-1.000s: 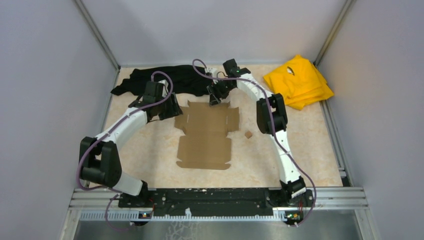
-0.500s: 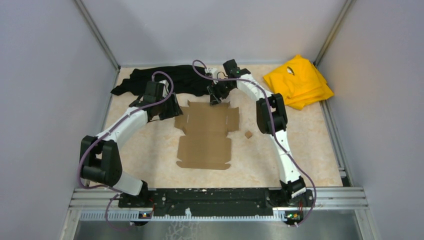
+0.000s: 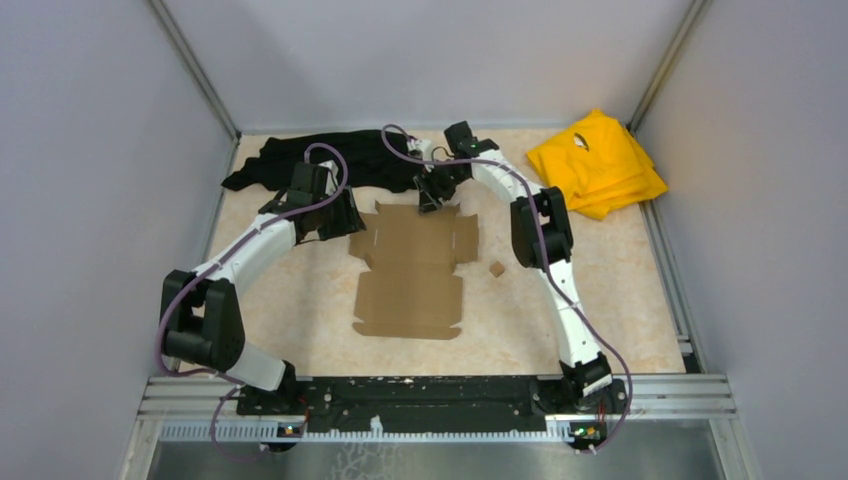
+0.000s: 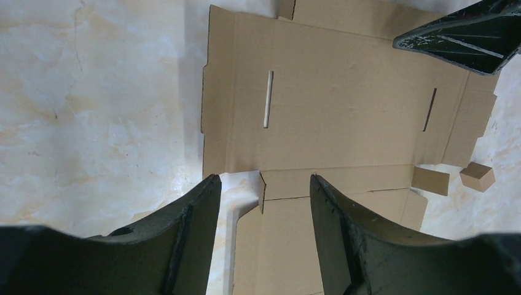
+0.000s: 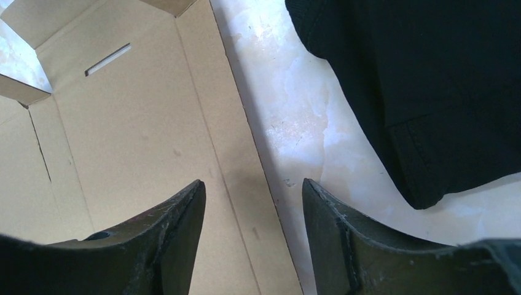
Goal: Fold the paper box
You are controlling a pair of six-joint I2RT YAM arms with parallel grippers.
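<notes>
At the centre of the table (image 3: 620, 300), you have the paper box (image 3: 415, 270) lying flat and unfolded. It is a brown die-cut sheet with its flaps spread out and two slits showing in the far panel. A few small flaps are raised.

Your left gripper (image 4: 263, 178) hangs over the far-left corner of the sheet. The left wrist view shows its jaws spread apart with nothing pinched between them. One finger (image 4: 184, 233) sits at the sheet's outer edge beside bare marble, and the other is above cardboard. A notch in the sheet's outline lies in the gap below. The tips do not touch the cardboard.

Your right gripper (image 4: 473, 37) is at the far edge of the sheet, about midway along it. Its jaws are likewise parted and hold nothing. In the right wrist view, one finger (image 5: 166, 239) is over cardboard and the other is over bare marble, just past the sheet's edge.

Beyond that edge lies a black cloth (image 3: 330, 160), crumpled along the far side of the table, with a strip of bare marble between it and the sheet. A tiny brown cube (image 3: 496, 268) sits just beside the sheet's right side, not touching it. A folded yellow cloth (image 3: 597, 163) rests in the far-right corner, well apart from the box.
</notes>
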